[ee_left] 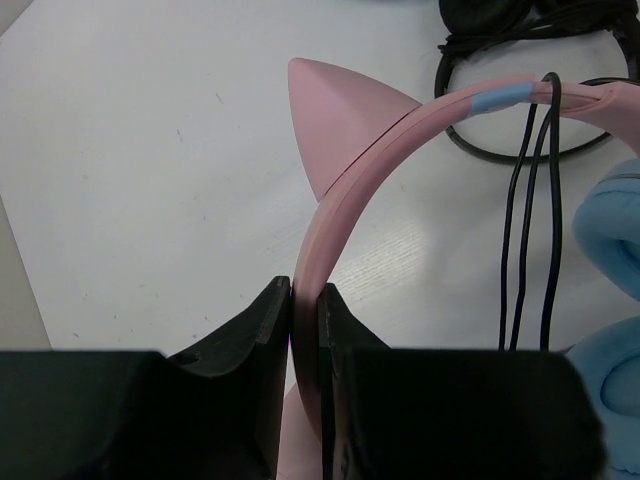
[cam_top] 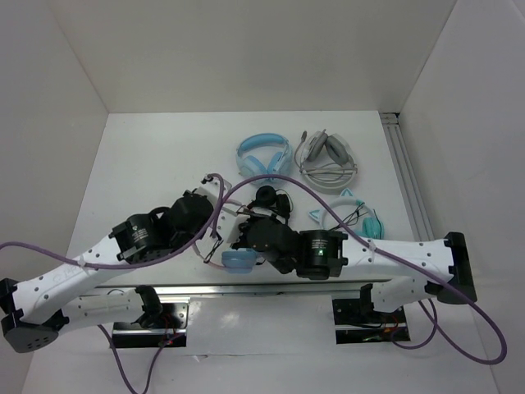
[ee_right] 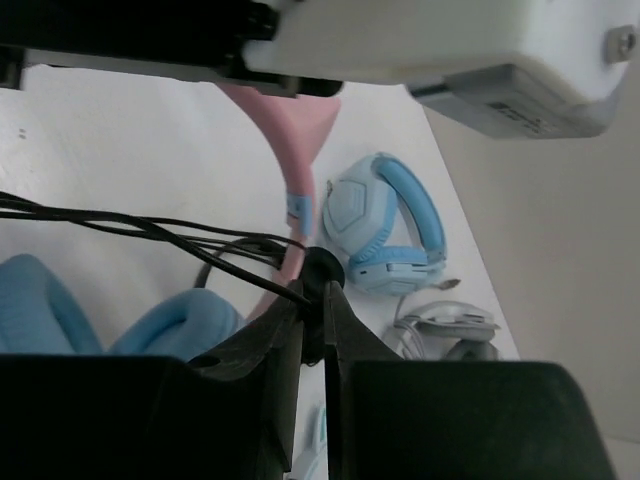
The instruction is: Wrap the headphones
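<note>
The headphones have a pink headband [ee_left: 345, 200] with a cat ear [ee_left: 335, 125] and light blue ear cups [ee_left: 612, 230]. My left gripper [ee_left: 305, 300] is shut on the headband. The thin black cable [ee_left: 530, 220] hangs in loops over the headband. My right gripper [ee_right: 313, 292] is shut on the black cable [ee_right: 150, 232], next to the headband [ee_right: 290, 160] and above the blue ear cushions [ee_right: 180, 325]. In the top view, both grippers, left [cam_top: 215, 244] and right [cam_top: 244, 217], meet at the table's middle front, with one ear cup [cam_top: 239, 261] below them.
An all-light-blue pair [cam_top: 262, 154] and a grey-white pair [cam_top: 328, 156] lie at the back. A teal-and-white pair [cam_top: 358, 215] lies to the right. A black headset [cam_top: 269, 199] sits just behind the grippers. White walls enclose the table on three sides.
</note>
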